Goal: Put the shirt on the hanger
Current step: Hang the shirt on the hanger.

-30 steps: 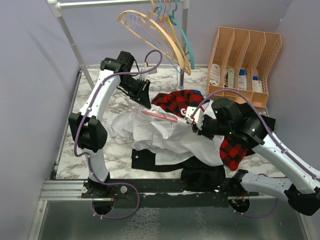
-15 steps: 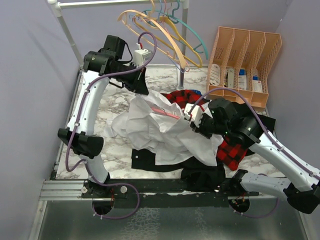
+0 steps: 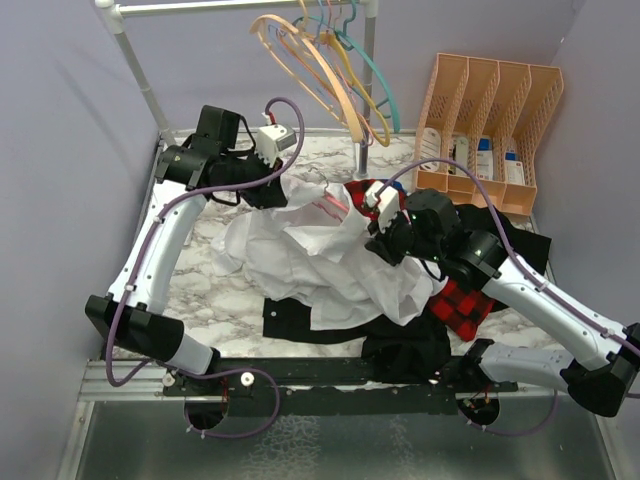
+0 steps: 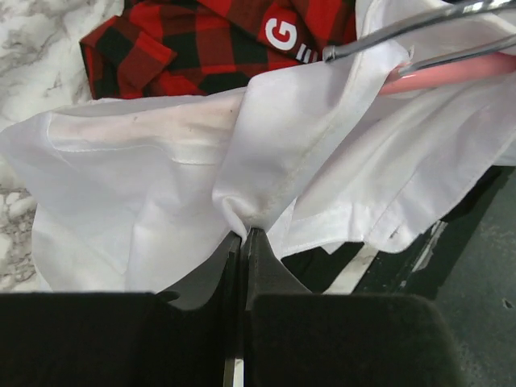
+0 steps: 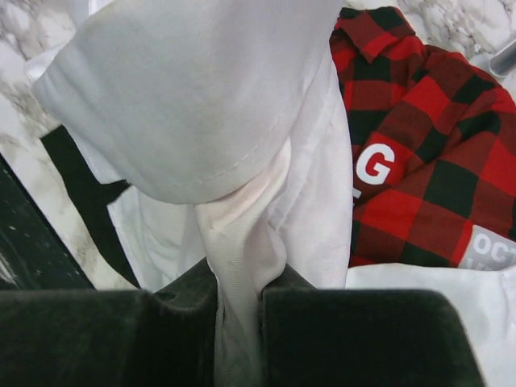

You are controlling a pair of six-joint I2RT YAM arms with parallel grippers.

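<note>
1. The left gripper [image 3: 284, 187] is pressed together on a fold of the shirt [image 3: 310, 255]. In the left wrist view the white cloth fans up and away from its fingertips [image 4: 211, 270].
2. The right gripper [image 3: 376, 236] pinches a bunched strip of the same shirt, which runs down between its fingers [image 5: 181, 297].
3. The shirt is held up between both claws. Its lower part drapes onto the marble table [image 3: 200, 235], over a black garment [image 3: 295, 322] and beside a plaid shirt [image 3: 462, 302].
4. The hanger [image 3: 328, 204] has a pink arm showing out of the white cloth between the claws, nearer the left one. Its metal hook [image 4: 387, 36] sits just above that arm.
</note>
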